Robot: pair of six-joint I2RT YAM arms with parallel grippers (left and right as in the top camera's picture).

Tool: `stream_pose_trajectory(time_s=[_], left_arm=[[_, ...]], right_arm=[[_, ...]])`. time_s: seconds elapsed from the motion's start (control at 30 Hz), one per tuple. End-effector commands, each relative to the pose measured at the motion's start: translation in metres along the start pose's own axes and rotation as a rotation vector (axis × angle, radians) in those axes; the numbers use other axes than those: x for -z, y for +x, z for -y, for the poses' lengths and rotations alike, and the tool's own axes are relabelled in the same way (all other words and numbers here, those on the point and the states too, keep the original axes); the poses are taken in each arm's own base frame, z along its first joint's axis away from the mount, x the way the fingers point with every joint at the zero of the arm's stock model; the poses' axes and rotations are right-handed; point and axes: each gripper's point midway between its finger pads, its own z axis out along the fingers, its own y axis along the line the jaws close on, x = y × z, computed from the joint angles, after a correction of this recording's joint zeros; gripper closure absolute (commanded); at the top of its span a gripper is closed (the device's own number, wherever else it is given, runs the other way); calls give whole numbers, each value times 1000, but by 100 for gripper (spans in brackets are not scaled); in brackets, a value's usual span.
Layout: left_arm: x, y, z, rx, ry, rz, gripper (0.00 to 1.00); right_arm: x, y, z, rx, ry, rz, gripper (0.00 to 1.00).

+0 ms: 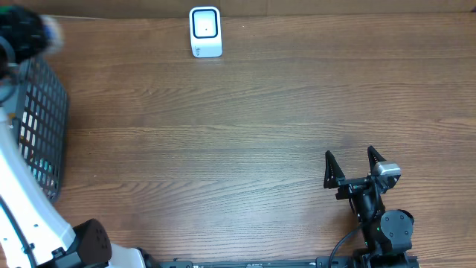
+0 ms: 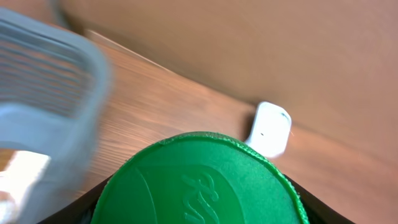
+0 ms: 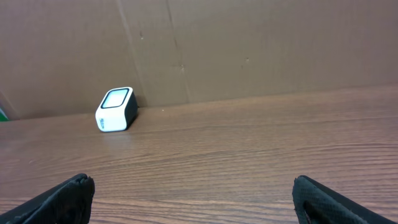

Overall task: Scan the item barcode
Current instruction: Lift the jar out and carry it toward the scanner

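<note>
Currently: left gripper (image 1: 26, 33) blurred in upper left of overhead frame, by top edge of basket (image 1: 44, 119). Wrist view shows jaws clamped on green round item (image 2: 199, 180), which fills lower centre. Scanner (image 1: 206, 31) top centre on table (image 1: 245, 134) — well apart from item. Right gripper (image 1: 349, 152) lower right, jaws wide apart.

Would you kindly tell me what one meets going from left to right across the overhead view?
Dark mesh basket → white barcode scanner → right gripper, jaws open. The left arm overlaps the basket, so it is left out of the order.
</note>
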Motion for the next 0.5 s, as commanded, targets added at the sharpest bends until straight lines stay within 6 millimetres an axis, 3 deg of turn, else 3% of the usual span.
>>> stream_pose_trajectory(time_s=[0.0,0.23,0.47], left_arm=[[-10,24,55,-58,135,-88,40],[-36,80,112,-193,157,-258,38],[-82,162,181,-367,193,-466,39]], right_arm=[[0,2,1,-1,2,5,0],[0,1,1,-1,2,5,0],[0,1,1,-1,2,5,0]])
